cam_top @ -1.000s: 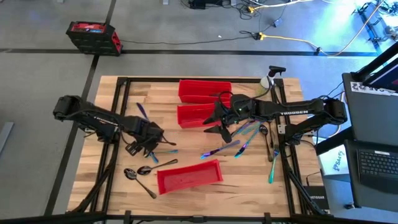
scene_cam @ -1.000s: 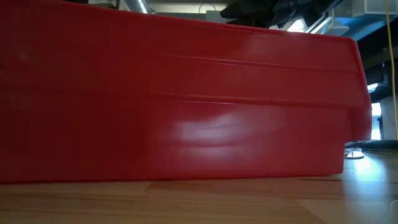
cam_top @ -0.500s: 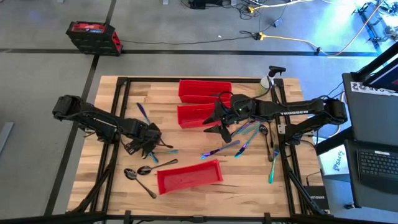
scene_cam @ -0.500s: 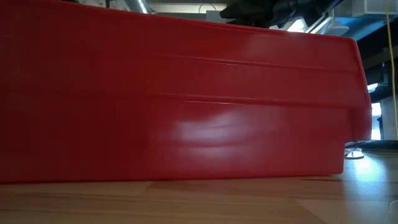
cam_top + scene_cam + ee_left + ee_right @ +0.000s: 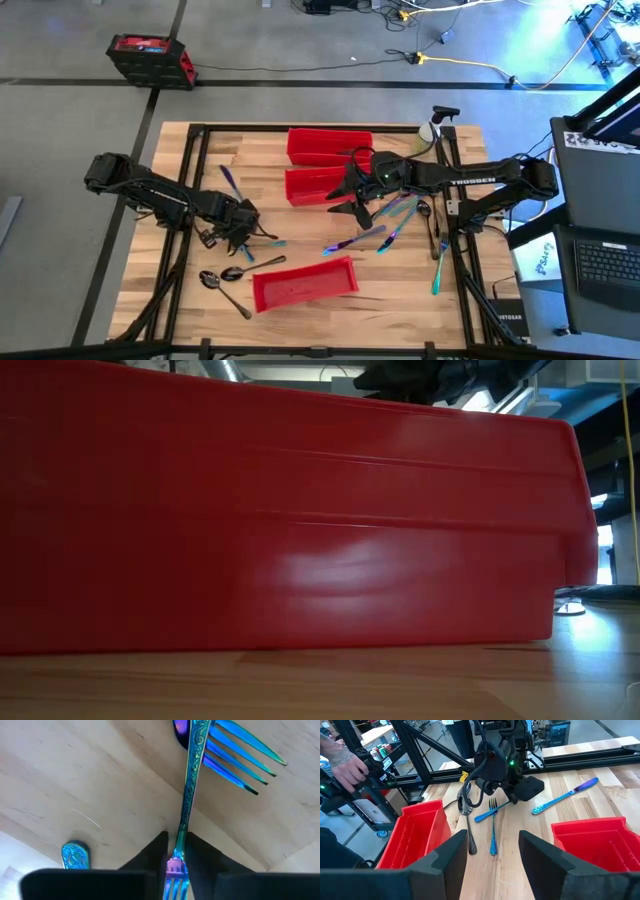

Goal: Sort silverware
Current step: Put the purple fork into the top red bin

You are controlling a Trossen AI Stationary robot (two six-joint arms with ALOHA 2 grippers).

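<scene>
**Desk:** What's closest to you?

**Me:** The front red bin (image 5: pixel 300 530). Its side wall fills almost all of my low camera, and it sits on the wooden surface (image 5: pixel 190 150) at the near edge. Just to its left I see 2 dark spoons (image 5: pixel 232 272) lying flat.

**Desk:** And the left arm?

**Me:** One step farther in, the left claw (image 5: pixel 175 845) is down at the surface on the left side. Its fingers (image 5: pixel 150 857) are pinched together on an iridescent fork (image 5: pixel 189 795), gripping the slim stem just above the tines. The handle runs out ahead of the claw and crosses a second fork (image 5: pixel 240 755) that lies on the wood. I can't tell whether the gripped fork is off the surface.

**Desk:** Right arm?

**Me:** The right claw (image 5: pixel 355 208) sits mid-surface, just beside the middle of the 2 red bins (image 5: pixel 315 185) at the back. My wrist camera shows its fingers (image 5: pixel 447 857) well apart with a dark spoon and an iridescent fork seen between them, lying on the wood below, so it has hold of nothing.

**Desk:** The rest of the silverware?

**Me:** Loose pieces (image 5: pixel 362 240), blue-purple, lie scattered under and to the right of that arm, and 1 lies along the right rail. Beyond the surface, a person's hand (image 5: pixel 347 767) rests on the frame.
</scene>
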